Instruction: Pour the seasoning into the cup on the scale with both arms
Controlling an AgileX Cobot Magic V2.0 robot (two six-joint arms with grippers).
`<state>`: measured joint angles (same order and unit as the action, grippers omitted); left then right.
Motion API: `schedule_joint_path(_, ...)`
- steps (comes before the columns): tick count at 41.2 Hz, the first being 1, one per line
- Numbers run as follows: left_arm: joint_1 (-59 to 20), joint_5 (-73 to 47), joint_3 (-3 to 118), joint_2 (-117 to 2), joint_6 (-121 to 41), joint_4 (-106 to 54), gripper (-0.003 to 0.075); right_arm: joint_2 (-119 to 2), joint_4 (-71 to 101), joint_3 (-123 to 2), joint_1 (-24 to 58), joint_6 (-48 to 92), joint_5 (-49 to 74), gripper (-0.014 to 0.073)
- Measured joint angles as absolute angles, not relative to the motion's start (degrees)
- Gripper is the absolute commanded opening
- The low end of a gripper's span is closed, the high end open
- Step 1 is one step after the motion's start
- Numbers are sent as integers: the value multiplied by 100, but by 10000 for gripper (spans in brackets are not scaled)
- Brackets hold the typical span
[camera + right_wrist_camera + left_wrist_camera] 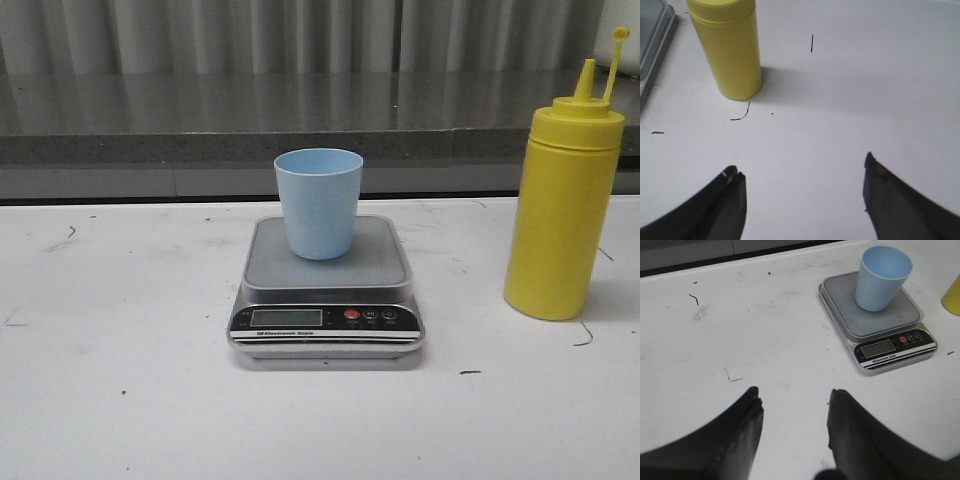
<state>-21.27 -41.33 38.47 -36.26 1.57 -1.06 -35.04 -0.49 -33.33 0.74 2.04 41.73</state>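
The pale blue cup (319,202) stands upright on the grey platform of the silver scale (326,290), mid-table. The yellow seasoning bottle (563,195) stands upright to the scale's right, cap off its nozzle and hanging by the tether. Neither arm shows in the front view. In the left wrist view my left gripper (794,400) is open and empty over bare table, with the cup (881,278) and scale (879,322) ahead and apart from it. In the right wrist view my right gripper (802,167) is wide open and empty, with the bottle's lower body (729,47) ahead, untouched.
The white tabletop (120,330) bears small dark scuff marks. A grey ledge (150,120) and a pale curtain run behind its far edge. The scale's corner (652,35) shows beside the bottle in the right wrist view.
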Motion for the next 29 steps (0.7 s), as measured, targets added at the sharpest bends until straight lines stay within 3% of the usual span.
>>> schedule_joint_path(12, -2127, -4133, 3847, -3626, 157, -116, 313, -3504, 0, -3333, 74, 204, 3983, 526)
schedule_joint_path(21, -2127, -4133, 3847, -3626, 157, -116, 313, -3643, 101, -3404, 401, 245, 4191, 665)
schedule_joint_path(29, -2127, -4133, 3847, -3626, 157, -116, 313, -4061, 111, -3868, 930, 389, 4579, 664)
